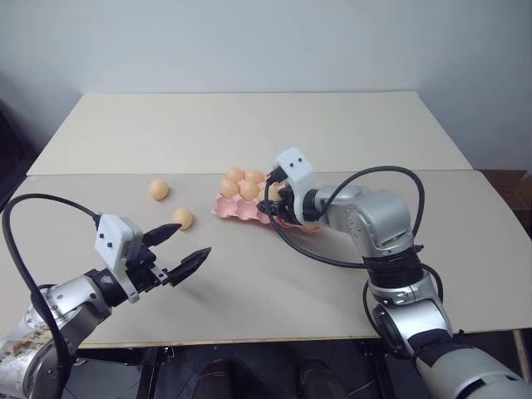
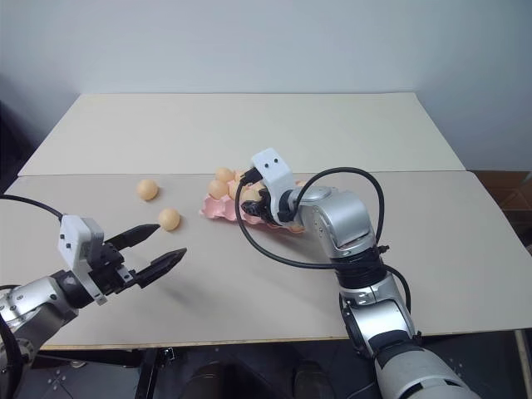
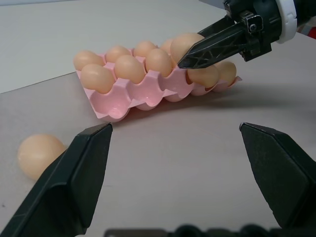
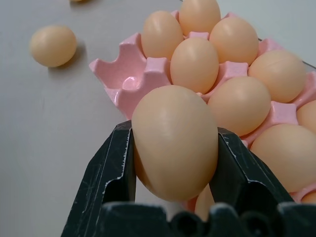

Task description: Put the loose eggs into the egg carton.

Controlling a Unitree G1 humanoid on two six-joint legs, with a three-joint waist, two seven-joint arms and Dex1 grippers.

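The right gripper (image 4: 174,148), pinching an egg (image 4: 174,140), hangs just beside the carton's (image 4: 148,69) empty corner cup (image 4: 129,85).

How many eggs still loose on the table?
2: one egg farther back, one egg near the left gripper. A third sits clamped in the right gripper over the egg carton.

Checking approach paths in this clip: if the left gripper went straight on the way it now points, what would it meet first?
Probably the egg carton. The open left gripper looks along bare table toward the carton's near side. One loose egg lies off that line; depth is uncertain.
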